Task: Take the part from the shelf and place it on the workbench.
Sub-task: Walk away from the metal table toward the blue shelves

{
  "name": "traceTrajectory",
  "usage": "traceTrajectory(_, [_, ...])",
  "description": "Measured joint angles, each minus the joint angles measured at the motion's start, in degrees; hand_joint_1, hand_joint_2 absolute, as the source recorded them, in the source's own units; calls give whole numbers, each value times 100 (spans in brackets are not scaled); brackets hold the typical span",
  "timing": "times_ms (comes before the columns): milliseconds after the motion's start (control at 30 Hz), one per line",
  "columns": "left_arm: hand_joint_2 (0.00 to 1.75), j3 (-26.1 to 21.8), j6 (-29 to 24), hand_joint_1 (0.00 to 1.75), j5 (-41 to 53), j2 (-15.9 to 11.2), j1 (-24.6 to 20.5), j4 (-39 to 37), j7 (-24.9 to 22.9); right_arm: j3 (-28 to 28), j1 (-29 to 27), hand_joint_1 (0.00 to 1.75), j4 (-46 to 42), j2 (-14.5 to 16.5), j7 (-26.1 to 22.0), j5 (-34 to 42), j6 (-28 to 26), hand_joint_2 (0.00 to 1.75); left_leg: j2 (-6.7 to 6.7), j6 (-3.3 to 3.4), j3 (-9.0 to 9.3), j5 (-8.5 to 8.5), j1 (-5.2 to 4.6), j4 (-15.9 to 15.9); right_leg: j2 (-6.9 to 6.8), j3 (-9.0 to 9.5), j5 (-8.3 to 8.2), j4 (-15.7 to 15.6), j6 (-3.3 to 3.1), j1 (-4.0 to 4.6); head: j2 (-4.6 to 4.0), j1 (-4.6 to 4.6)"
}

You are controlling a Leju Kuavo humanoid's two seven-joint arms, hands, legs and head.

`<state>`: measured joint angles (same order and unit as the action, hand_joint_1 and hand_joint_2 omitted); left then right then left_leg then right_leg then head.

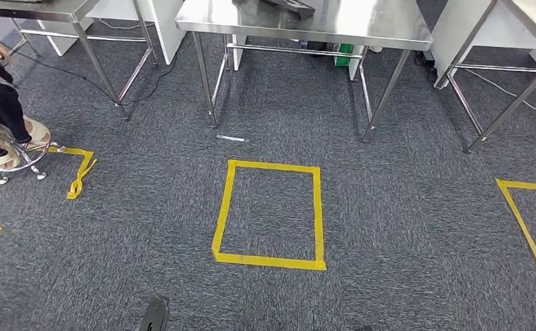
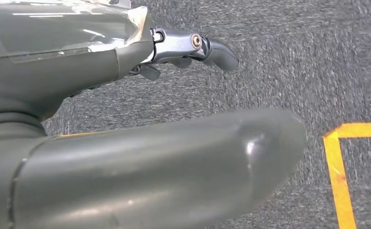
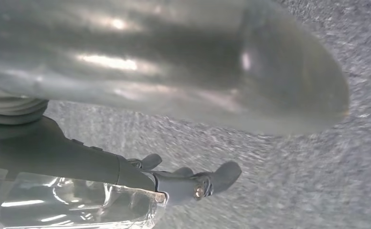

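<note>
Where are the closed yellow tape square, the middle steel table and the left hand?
yellow tape square (image 1: 317, 214), head view, on its right-hand strip.
steel table (image 1: 361, 22), head view, on the bare top.
left hand (image 2: 140, 171), left wrist view, on the thick grey thumb.

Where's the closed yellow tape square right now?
In the head view, the tape square lies on the grey carpet at centre, just in front of the middle steel table.
</note>
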<state>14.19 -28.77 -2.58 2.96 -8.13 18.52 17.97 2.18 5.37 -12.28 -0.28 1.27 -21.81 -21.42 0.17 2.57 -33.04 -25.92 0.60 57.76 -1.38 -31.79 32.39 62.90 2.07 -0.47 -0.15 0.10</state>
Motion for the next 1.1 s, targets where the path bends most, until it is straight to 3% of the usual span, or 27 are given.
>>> traceTrajectory(67, [0, 5, 1, 0, 34, 8, -2, -1, -31, -7, -15, 0, 0, -4, -16, 20, -17, 0, -85, 39, -45, 29, -9, 2, 86, -374, 304, 788, -23, -6, 0, 7])
traceTrajectory(100, [0, 8, 2, 0, 46, 9, -1, -1, -53, -9, -26, 0, 0, -8, -26, 28, -25, 0, -133, 44, -62, 43, -12, 3, 100, -493, 364, 1031, -8, -8, 0, 6])
traceTrajectory(133, [0, 11, 2, 0, 56, 9, 0, -1, -72, -10, -34, 0, 0, -9, -35, 33, -29, 0, -183, 42, -74, 57, -13, 4, 109, -507, 333, 1060, 26, -13, 0, 8])
traceTrajectory(167, [0, 16, 4, 0, 62, 9, -1, -1, -85, -11, -39, 0, 0, -11, -40, 37, -33, 0, -235, 31, -79, 70, -12, 5, 124, -397, 210, 837, 72, -21, 0, 7])
traceTrajectory(233, [0, 27, 6, 0, 68, 13, -5, 0, -96, -14, -37, 0, 0, -17, -46, 35, -38, 0, -336, -8, -84, 96, -18, 11, 254, 15, -117, -2, 141, -42, 0, 10])
traceTrajectory(300, [0, 39, 7, 0, 72, 19, -13, 1, -97, -15, -37, 0, 0, -22, -48, 35, -40, 0, -421, -65, -106, 126, -40, 19, 368, 257, -296, -542, 116, -40, 0, 7])
traceTrajectory(400, [0, 49, 7, 0, 75, 14, -11, 0, -98, -20, -31, 0, 0, -16, -50, 43, -41, 0, -497, -161, -149, 170, -33, 9, 293, 283, -355, -603, -1, -29, 0, 3])
traceTrajectory(433, [0, 49, 7, 0, 75, 11, -9, -1, -100, -22, -25, 0, -1, -12, -51, 45, -43, 0, -434, -187, -190, 119, -29, 77, 250, 287, -381, -611, -49, -44, 0, -4])
traceTrajectory(500, [0, 51, 7, 0, 75, 5, -15, 0, -102, -24, -24, 0, -2, -9, -52, 45, -47, 0, -226, -228, -402, -182, -17, 533, 145, 277, -420, -626, -135, -75, 0, -33])
traceTrajectory(567, [0, 52, 8, 0, 75, 6, -18, 0, -103, -24, -44, 0, -2, -16, -53, 46, -50, 0, -93, -270, -738, -573, -5, 1295, 24, 256, -424, -623, -168, -51, 0, -51])
traceTrajectory(633, [0, 54, 9, 0, 76, 7, -13, -1, -106, -24, -53, 0, -2, -16, -52, 46, -50, 0, -56, -294, -875, -661, 6, 1660, -96, 241, -425, -620, -170, -34, 0, -51])
traceTrajectory(667, [0, 54, 10, 0, 78, 7, -12, -1, -109, -24, -50, 0, -2, -14, -51, 46, -50, 0, -28, -294, -775, -549, 9, 1511, -151, 242, -424, -619, -169, -31, 0, -51])
traceTrajectory(733, [0, 56, 11, 0, 83, 4, -19, 0, -121, -25, -37, 0, -2, -7, -47, 40, -50, 0, 128, -271, -337, -222, 6, 763, -247, 256, -418, -618, -159, -19, 0, -54])
traceTrajectory(800, [0, 58, 13, 0, 92, 2, -47, 1, -138, -26, -23, 0, -2, -4, -37, 24, -50, 0, 279, -220, -26, -55, -22, 173, -329, 253, -403, -606, -121, 31, 0, -41])
traceTrajectory(833, [0, 61, 15, 0, 99, 1, -58, 1, -146, -27, -15, 0, -2, -4, -26, 15, -50, 0, 303, -189, 11, -48, -45, 69, -372, 248, -399, -604, -96, 52, 0, -29])
traceTrajectory(900, [0, 66, 19, 0, 113, -2, -64, 1, -166, -30, 4, 0, -7, -4, -2, 5, -50, 0, 199, -109, -15, -16, -65, 30, -456, 233, -394, -599, -44, 55, 0, -7])
traceTrajectory(967, [0, 70, 26, 0, 122, -6, -71, 1, -186, -34, 20, 0, -14, 1, 12, -2, -50, 0, 102, -22, -24, 35, -53, -13, -309, 148, -280, -432, -10, 29, 0, 0])
traceTrajectory(1000, [0, 73, 33, 0, 126, -5, -82, 1, -191, -36, 20, 0, -15, 4, 16, -6, -50, 0, 54, 15, -30, 60, -38, -31, -170, 29, -144, -179, -13, 17, 0, 8])
traceTrajectory(1033, [0, 77, 40, 0, 129, 0, -92, 1, -193, -37, 18, 0, -15, 4, 26, -10, -50, 0, 0, 37, -49, 74, -42, -32, -25, -137, 29, 191, -29, 3, 0, 14])
traceTrajectory(1100, [0, 86, 51, 0, 133, 9, -95, 1, -200, -39, 0, 0, -14, 0, 54, -17, -50, 0, -126, 62, -86, 97, -42, -29, 95, -508, 325, 976, -42, -5, 0, 17])
